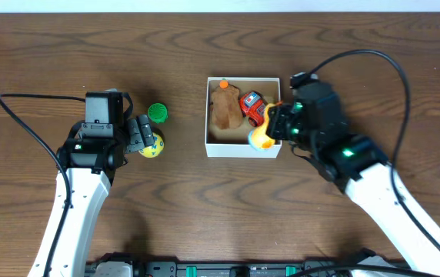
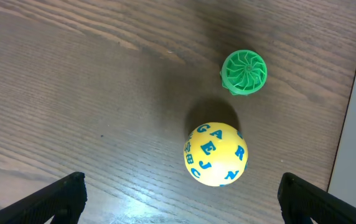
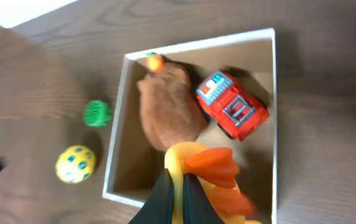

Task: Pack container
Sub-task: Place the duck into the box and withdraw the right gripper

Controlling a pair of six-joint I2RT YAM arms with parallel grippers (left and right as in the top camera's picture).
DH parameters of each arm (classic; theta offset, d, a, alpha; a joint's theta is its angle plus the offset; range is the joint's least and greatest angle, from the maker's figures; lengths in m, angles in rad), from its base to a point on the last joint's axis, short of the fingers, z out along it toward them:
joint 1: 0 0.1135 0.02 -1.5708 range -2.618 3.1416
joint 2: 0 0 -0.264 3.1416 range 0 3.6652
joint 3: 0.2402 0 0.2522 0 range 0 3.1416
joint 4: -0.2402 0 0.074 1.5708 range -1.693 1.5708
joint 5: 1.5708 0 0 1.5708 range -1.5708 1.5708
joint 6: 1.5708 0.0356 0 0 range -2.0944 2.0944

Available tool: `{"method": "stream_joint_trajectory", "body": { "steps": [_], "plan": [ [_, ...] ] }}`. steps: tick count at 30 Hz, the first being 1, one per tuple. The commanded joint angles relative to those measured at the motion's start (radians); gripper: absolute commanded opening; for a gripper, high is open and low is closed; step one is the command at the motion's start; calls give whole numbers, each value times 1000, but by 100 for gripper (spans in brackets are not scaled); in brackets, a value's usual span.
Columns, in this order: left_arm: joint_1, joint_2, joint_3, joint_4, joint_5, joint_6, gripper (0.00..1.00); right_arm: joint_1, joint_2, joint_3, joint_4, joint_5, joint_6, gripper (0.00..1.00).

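Overhead first: container (image 1: 243, 151) at mid-surface (image 1: 51, 61), holding a brown plush (image 1: 224, 110) and a red fire truck (image 1: 252, 107). The right end effector (image 1: 270, 129) is clamped on a yellow duck (image 1: 259, 138) over the container's near right corner. The left end effector (image 1: 141, 137) hangs above a yellow lettered ball (image 1: 151, 148), with a green disc (image 1: 157, 113) just beyond it. Left wrist: fingers (image 2: 63, 196) are spread wide and grip nothing. The ball sits ahead of them rather than squarely between, so an off-centre close would likely squirt it away, possibly into the green disc. Right wrist: the duck hangs pinched over the near wall. Letting go there would probably land it on the rim, tipping it outside or wedging it against the fire truck, since the plush fills the left half.
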Motion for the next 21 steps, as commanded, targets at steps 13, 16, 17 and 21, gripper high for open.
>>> {"method": "stream_joint_trajectory", "body": {
  "steps": [13,16,17,21],
  "plan": [
    [5,4,19,-3,-12,20,98,32,281,18,116,56,138,14],
    [5,4,19,-3,-12,20,98,38,277,18,116,35,129,45],
    [5,4,19,-3,-12,20,98,39,271,18,121,32,117,52],
    [5,4,19,-3,-12,20,98,37,217,19,134,33,81,62]
  ]
}}
